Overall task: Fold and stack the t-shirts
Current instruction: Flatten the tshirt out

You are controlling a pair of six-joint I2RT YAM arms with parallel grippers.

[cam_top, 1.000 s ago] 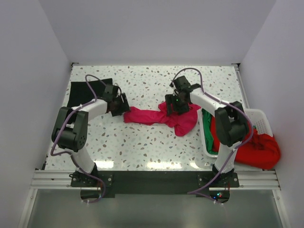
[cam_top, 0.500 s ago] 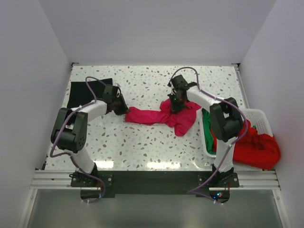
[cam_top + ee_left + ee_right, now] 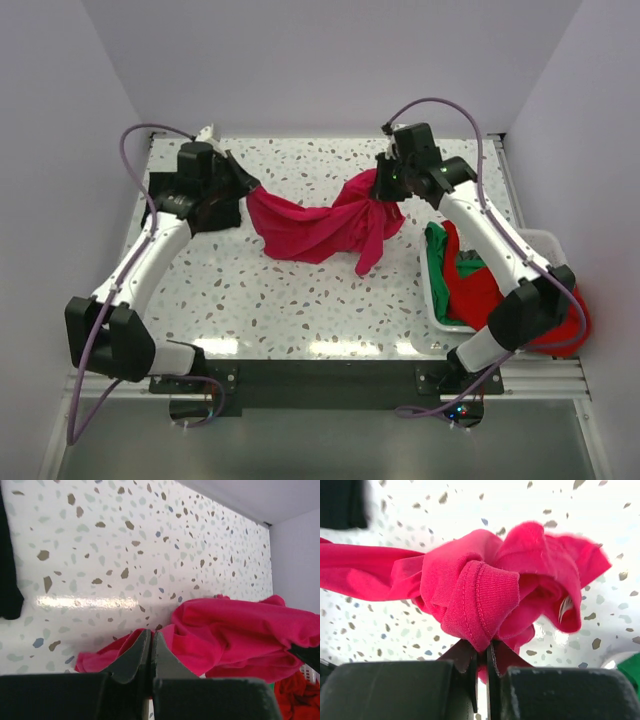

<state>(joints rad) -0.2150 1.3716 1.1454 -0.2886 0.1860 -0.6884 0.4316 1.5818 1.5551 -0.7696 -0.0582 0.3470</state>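
So, working outward from our side of the table [image 3: 300,300]: the white lattice basket [image 3: 550,250] sits at the near right edge. The red t-shirt [image 3: 560,320] spills over its side and the green t-shirt [image 3: 435,252] is tucked against its left wall. Both are well apart from the action.

Further in, the magenta-pink t-shirt [image 3: 320,225] is strung up between the two arms. Its long axis runs straight left to right and the middle sags toward the tabletop. One tail dangles lowest near the right end, and we can't tell if it's touching the surface.

The left gripper [image 3: 150,632] is pinched tight on the shirt's left end, so from that tool the cloth runs off to the right. The right gripper [image 3: 487,647] is clamped just as tight on the other end, but what it has is a bunched wad with a hemmed fold on top, not a clean corner. Neither arm is nearer, since each owns one end. We reckon the next move turns on that left-right span: the grippers have to pull apart along it before the shirt can lie flat.

Farthest back, the black t-shirt [image 3: 7,580] lies in the far left corner, just behind the left arm.

Compared with a second ago, the shirt was lying flat on the table with both grippers down low at its ends, jaws wide. Now both have closed and risen toward the far side, taking the shirt up with them.
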